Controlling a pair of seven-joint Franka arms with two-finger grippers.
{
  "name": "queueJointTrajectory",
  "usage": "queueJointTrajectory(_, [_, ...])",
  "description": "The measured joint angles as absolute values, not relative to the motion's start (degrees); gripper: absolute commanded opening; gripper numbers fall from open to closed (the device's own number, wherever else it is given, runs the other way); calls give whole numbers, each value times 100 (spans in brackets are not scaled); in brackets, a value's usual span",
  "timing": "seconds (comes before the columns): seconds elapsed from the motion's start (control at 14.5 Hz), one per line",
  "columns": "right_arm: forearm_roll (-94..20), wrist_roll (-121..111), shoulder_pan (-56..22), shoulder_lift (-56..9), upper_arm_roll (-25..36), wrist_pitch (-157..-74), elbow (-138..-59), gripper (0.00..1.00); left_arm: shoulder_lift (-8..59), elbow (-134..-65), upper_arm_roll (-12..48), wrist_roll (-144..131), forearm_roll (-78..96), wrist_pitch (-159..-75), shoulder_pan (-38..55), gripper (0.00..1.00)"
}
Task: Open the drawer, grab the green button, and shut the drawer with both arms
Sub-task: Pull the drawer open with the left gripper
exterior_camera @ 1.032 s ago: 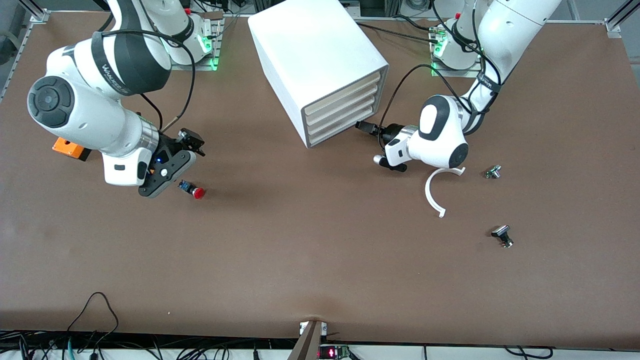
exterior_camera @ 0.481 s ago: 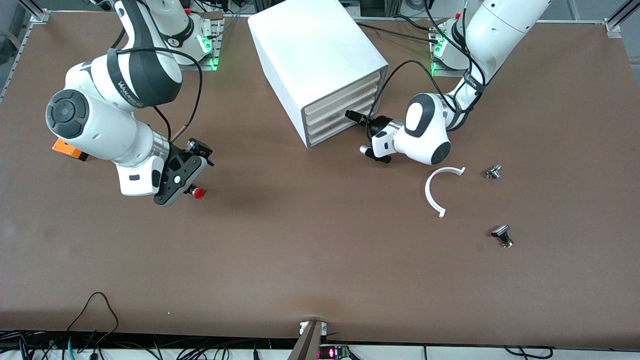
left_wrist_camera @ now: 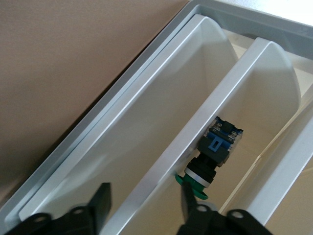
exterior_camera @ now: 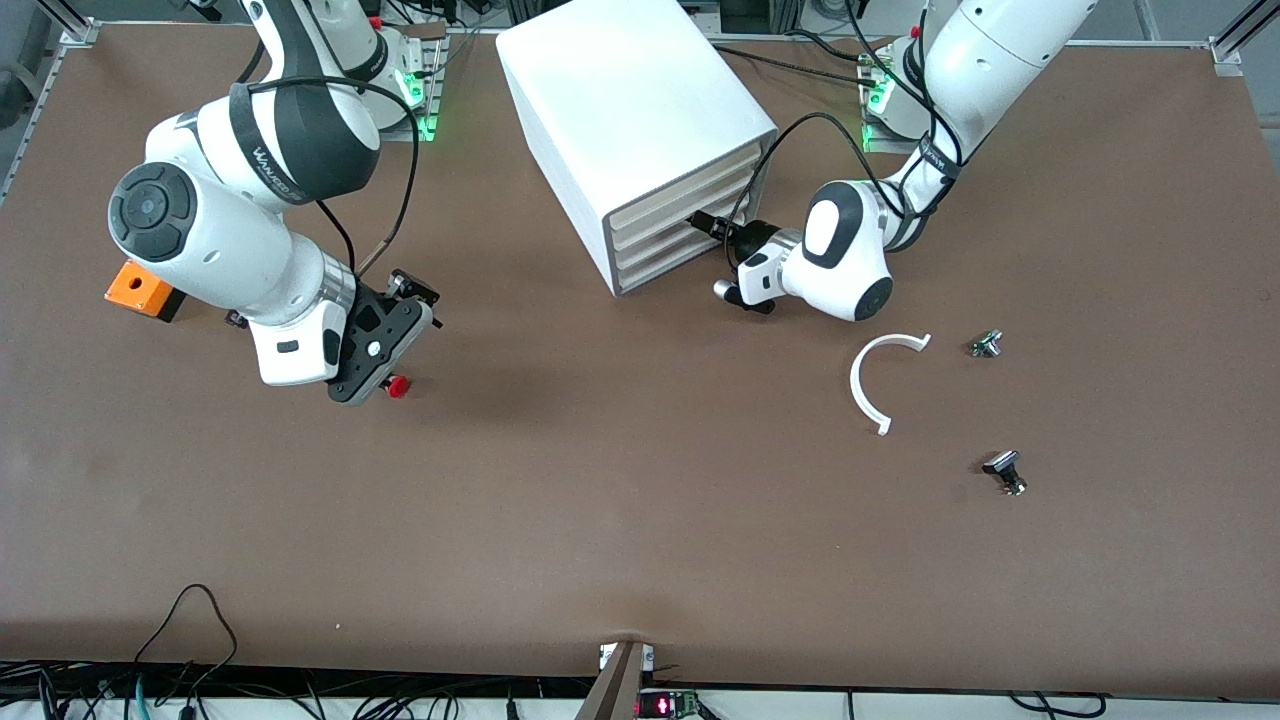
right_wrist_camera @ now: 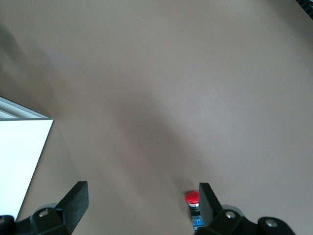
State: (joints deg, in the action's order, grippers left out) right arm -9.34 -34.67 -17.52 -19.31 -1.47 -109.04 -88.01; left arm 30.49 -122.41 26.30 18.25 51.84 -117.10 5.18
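Cabinet: white box near the arm bases, four cream drawer fronts facing the left arm's end of the table.
Drawer: lowest of the four, level with the fronts above it, not pulled out.
Left gripper: pressed up to the lower drawer fronts, close to the table.
Left jaws: partly open; fingers set either side of a white drawer-front ridge; contact with the ridge not discernible.
Green button: lying on its side inside a drawer recess, green cap toward the left gripper, dark blue body deeper in; seen in the left wrist view only. Which drawer holds it: cannot tell.
Right gripper: high over the table at the right arm's end, pointing down.
Right jaws: wide open, holding nothing.
Red button: on the table, well below the fingers of the right gripper.
Orange block: on the table, near the right arm's elbow.
White curved piece: flat on the table, nearer to the front camera than the left gripper.
Two small parts: near the curved piece, toward the left arm's end.
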Motion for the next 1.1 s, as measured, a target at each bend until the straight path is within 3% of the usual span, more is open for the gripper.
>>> queueJointTrajectory(0.28, [-934, -3468, -1745, -1965, -133, -10904, -8802, 100, 3054, -12287, 2621, 1846, 5184, -11735, 499, 6])
queueJointTrajectory(0.34, [-934, -3468, -1746, -1976, -133, -10904, -8801, 100, 3056, -12287, 2625, 1962, 5186, -11731, 493, 0])
queueJointTrajectory(1.1, [-934, -3476, -1914, -2082, -152, -11279, -8802, 100, 3055, -12238, 2325, 2263, 5204, -11622, 351, 0])
